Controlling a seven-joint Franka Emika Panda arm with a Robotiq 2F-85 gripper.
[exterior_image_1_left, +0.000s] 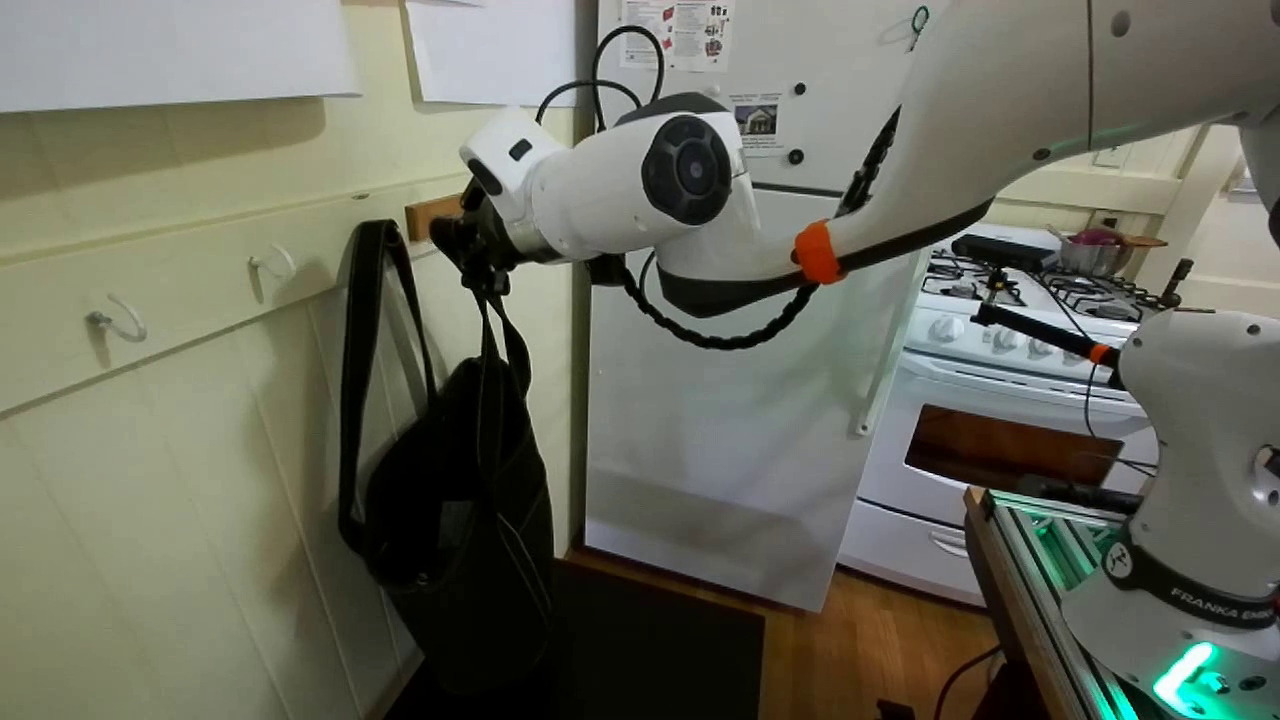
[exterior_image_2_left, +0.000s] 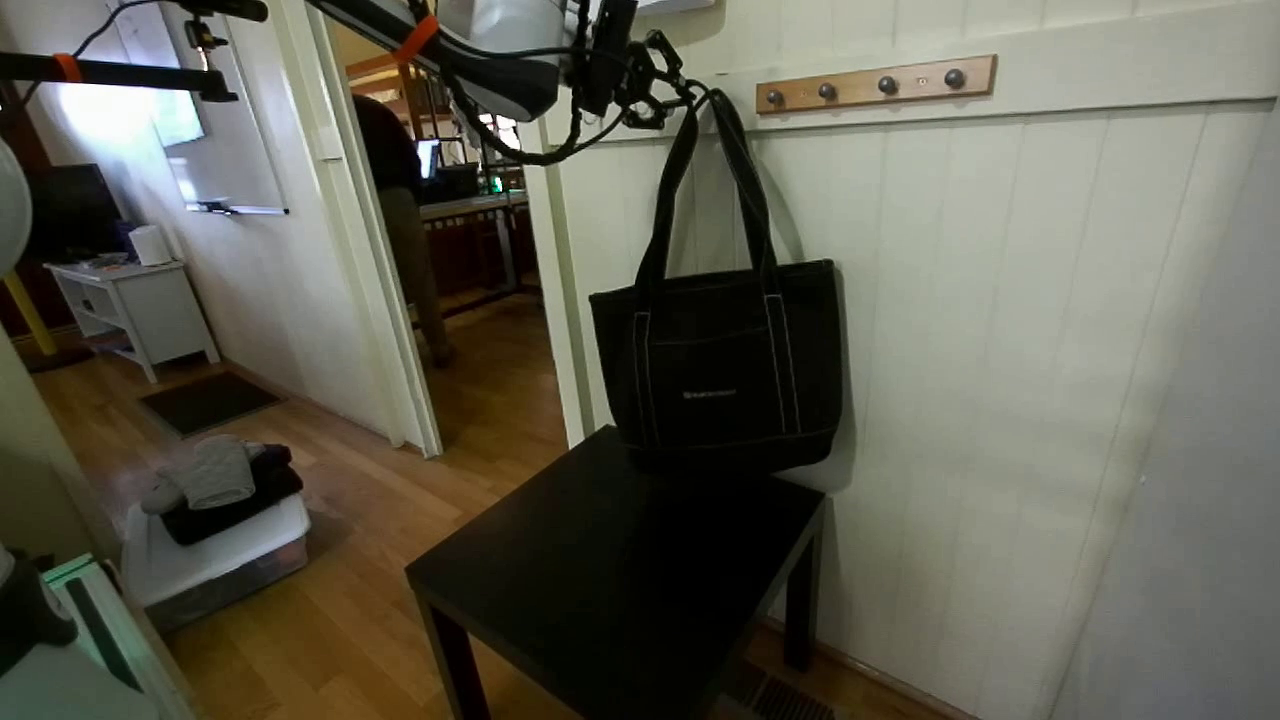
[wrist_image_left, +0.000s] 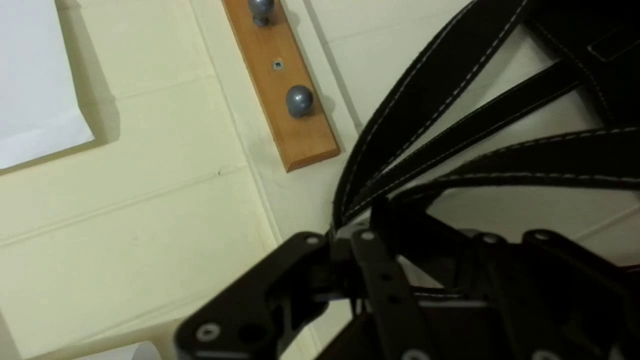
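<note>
Black tote bag (exterior_image_2_left: 715, 350) gripped by one handle strap (exterior_image_2_left: 666, 205)

The bag is seen in the middle of an exterior view, mouth upward, in front of a pale panelled wall (exterior_image_2_left: 980, 300). The handle strap is grasped by the tool (exterior_image_2_left: 688, 92) at the upper middle of that frame and is drawn there into a narrow peak. A second strap (exterior_image_1_left: 360, 340) is raised in a separate loop nearer the wall, left of centre in an exterior view; by what its top is borne cannot be told. The bag's base is seen at the far end of a black tabletop (exterior_image_2_left: 580, 560); whether the two are touching cannot be made out. A wooden knob rack (exterior_image_2_left: 855, 92) is mounted just beside the straps, toward the upper right. Two white hooks (exterior_image_1_left: 280, 266) are fixed at the left of an exterior view, with a white refrigerator (exterior_image_1_left: 720, 430) shown at centre.
</note>
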